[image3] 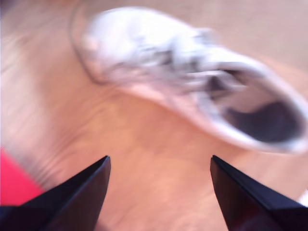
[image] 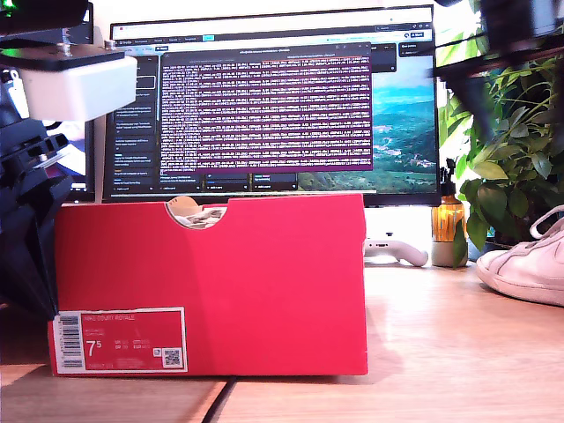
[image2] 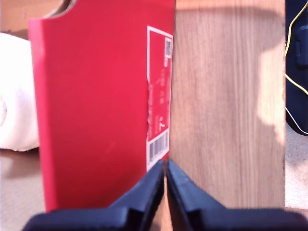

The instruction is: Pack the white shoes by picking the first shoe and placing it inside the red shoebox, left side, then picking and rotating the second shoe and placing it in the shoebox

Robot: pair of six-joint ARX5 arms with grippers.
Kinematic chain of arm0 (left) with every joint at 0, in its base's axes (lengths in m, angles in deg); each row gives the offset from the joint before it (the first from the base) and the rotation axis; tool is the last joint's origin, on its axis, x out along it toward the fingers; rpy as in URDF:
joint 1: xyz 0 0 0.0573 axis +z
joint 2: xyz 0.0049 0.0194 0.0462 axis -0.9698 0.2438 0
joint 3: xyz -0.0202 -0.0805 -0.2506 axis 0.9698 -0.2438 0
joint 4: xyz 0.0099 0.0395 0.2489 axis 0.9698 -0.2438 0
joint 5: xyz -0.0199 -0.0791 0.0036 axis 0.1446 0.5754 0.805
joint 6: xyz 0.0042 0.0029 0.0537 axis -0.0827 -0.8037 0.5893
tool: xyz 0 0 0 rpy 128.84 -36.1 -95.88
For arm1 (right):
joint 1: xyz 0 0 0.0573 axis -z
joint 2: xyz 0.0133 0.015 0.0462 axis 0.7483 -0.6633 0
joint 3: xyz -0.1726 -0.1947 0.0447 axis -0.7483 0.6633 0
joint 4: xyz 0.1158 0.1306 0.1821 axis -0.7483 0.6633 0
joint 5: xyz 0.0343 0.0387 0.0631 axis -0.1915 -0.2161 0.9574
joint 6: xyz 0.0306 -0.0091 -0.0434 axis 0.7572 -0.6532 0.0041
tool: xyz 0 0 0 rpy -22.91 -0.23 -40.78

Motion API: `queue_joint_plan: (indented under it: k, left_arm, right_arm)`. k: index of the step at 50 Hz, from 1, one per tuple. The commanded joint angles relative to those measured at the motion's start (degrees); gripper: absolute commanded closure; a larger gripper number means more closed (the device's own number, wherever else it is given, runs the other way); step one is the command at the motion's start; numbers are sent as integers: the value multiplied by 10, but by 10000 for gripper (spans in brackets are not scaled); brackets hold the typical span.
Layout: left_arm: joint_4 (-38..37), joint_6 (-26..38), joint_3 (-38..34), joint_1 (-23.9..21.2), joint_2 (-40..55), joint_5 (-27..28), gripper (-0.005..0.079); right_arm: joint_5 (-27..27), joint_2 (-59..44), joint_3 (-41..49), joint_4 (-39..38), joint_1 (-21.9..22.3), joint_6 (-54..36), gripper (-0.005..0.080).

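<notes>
Shoebox packing, one shoe already inside, the second shoe waiting on the table.

Nearest, the red shoebox (image: 211, 286) stands at the front edge of the table (image: 441, 352), label side outward, so its open top is free for loading; a white shoe (image: 196, 214) shows through the half-round notch. My first claw (image2: 165, 168) is clenched on nothing, above the label end. My second claw (image3: 159, 168) is released and faces the other white shoe (image3: 192, 91), probably to grasp it. This shoe (image: 527, 264) lies farther back, near the table's edge at the exterior view's right, laces loose.
</notes>
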Motion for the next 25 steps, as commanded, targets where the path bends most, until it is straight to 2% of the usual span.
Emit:
queue_joint_plan:
  k: [1,13,25]
  left_arm:
    - [4,-5,3,1,8,1,759]
    - [4,-5,3,1,8,3,759]
    - [4,-5,3,1,8,6,759]
  right_arm:
    - [-11,32,35,2,1,24,143]
    - [-26,123,148,2,33,82,143]
    - [-36,155,221,2,57,114,144]
